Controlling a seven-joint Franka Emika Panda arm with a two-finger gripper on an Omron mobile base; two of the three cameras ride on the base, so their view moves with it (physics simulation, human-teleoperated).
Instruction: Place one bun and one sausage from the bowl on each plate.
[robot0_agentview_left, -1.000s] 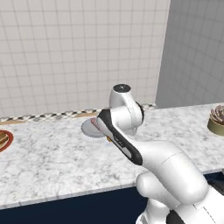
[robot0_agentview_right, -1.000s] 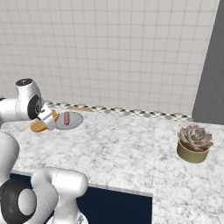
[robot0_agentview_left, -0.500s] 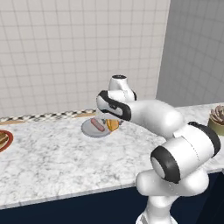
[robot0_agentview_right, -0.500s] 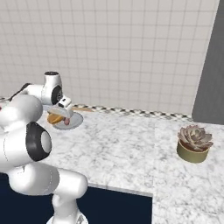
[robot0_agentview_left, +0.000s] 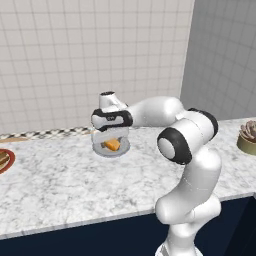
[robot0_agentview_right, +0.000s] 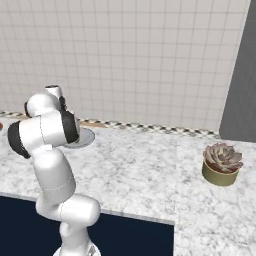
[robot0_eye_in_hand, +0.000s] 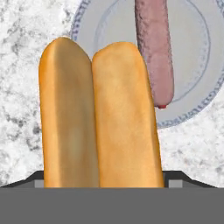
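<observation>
Jaws: set wide w/ the bun (robot0_eye_in_hand: 99, 116) between them — the gripper (robot0_agentview_left: 112, 141) is clamped on it. In hand view the bun runs from bottom edge up to upper centre of frame, two golden-orange halves side by side, seam down the middle; fingers show at the bottom, on either side of it. In left base view the bun is a small orange block just under the dark hand, centre-left of frame, hanging above the grey plate (robot0_agentview_left: 112, 152). Can't tell if its lower end touches the plate.

Sausage (robot0_eye_in_hand: 154, 52): pinkish, lies on the grey plate, upper right of hand view, running from the top edge down to a reddish tip near the plate's rim. Sits just beside the bun's right half in that view, partly covered by it.

Grey plate in hand view: round, pale, upper half of frame, rim w/ fine edge pattern; rests on the marble counter (robot0_agentview_left: 60, 185).

White red-rimmed plate (robot0_agentview_left: 6, 161): far left edge of left base view, mid-height, well apart from the grey plate; brownish food on it, too cut off to name.

Arm: in right base view it folds up at left of frame, hiding most of the grey plate behind it.

Potted succulent (robot0_agentview_right: 221, 163): right of right base view, on the counter, well apart from the plates.
</observation>
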